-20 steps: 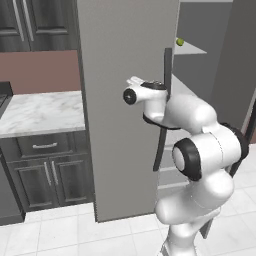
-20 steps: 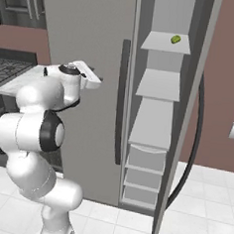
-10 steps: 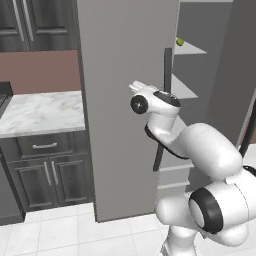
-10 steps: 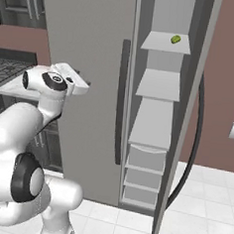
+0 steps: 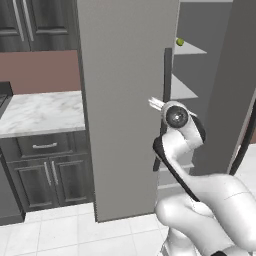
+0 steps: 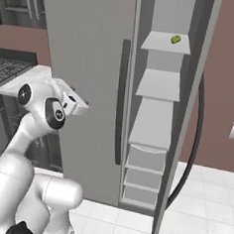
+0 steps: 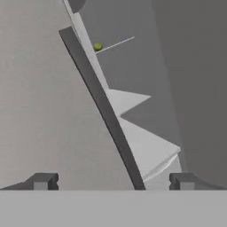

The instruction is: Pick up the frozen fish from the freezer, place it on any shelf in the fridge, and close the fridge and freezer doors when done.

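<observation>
Open fridge [image 6: 156,122], gripper [image 7: 113,181] spread before door handle [image 7: 102,108]

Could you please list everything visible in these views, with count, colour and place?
fridge: one, grey, open, right of the closed door, with plain grey shelves and drawers below.
fridge door: one, grey, swung open at the right.
freezer door: one, grey, closed, with a long dark handle.
small object: one, yellow-green, on an upper fridge shelf.
counter: one, white marble, left of the fridge.
cabinets: dark grey, under and above the counter.
floor: white tiles.
gripper: one, dark fingertips, open, empty, facing the door handle.
</observation>
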